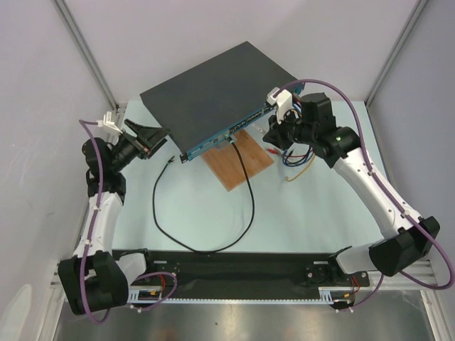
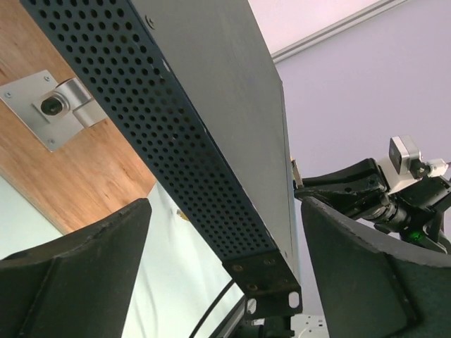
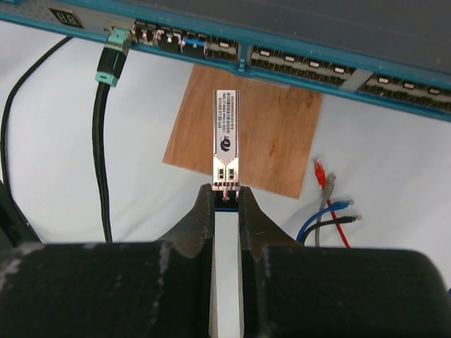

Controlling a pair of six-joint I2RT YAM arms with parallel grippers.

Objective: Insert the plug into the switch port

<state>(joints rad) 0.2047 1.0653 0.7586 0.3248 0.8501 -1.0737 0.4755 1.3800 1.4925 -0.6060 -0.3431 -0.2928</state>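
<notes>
The switch (image 1: pixel 217 89) is a flat black box with its teal port face (image 1: pixel 234 131) turned to the lower right. My right gripper (image 1: pixel 274 133) is shut on the plug, a slim silver module (image 3: pixel 226 141), and holds it in front of the port row (image 3: pixel 296 67), a short gap away, above the wooden board. In the right wrist view the gripper (image 3: pixel 227 193) pinches the plug's rear end. My left gripper (image 1: pixel 151 138) is open at the switch's left corner. In the left wrist view its fingers (image 2: pixel 77 274) stand either side of the perforated side wall (image 2: pixel 190 148), without touching it.
A brown wooden board (image 1: pixel 238 160) lies under the switch's front. A black cable (image 1: pixel 206 249) with a teal connector (image 3: pixel 111 67) is plugged in at the left of the port face and loops across the table. Loose coloured wires (image 3: pixel 331 211) lie at the right.
</notes>
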